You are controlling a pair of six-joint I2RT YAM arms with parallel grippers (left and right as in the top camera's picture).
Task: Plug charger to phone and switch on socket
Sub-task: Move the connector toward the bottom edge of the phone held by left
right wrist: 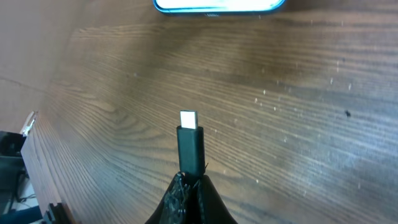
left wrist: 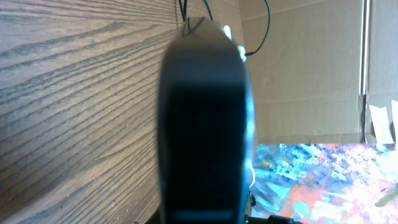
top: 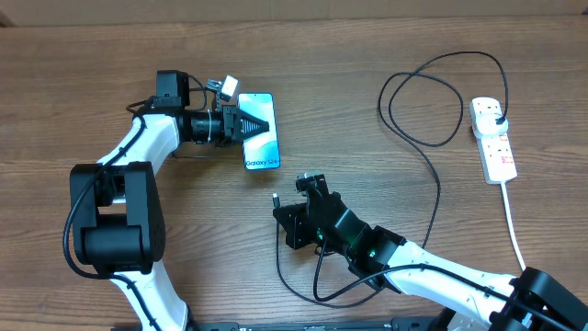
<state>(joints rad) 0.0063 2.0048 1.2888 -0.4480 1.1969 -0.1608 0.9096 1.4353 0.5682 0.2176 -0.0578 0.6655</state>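
Left claw: clenched. It is at the far half of the phone; can't tell if it touches the screen or has hold of the phone. Left wrist view is mostly a dark blur, so no help there.

Phone: left of the centre of the tabletop, screen up and lit light blue, dark text at its near end.

Right claw: grasping the charger's connector tip. The right wrist view shows the fingertips pinched on the black connector body, with the metal tip sticking out toward the phone's near edge. The tip is apart from the phone, bare wood between them, and it is not in the port.

Charger: the cable drops from the connector toward the near edge, curves under the right arm, runs up the right half of the tabletop, makes a loose loop at the far side and ends at the black plug.

Socket: white strip at the far right, lying lengthwise near-to-far. The plug is seated in its far outlet. Its white cord runs off toward the near right. Red markings visible; can't tell the switch position.
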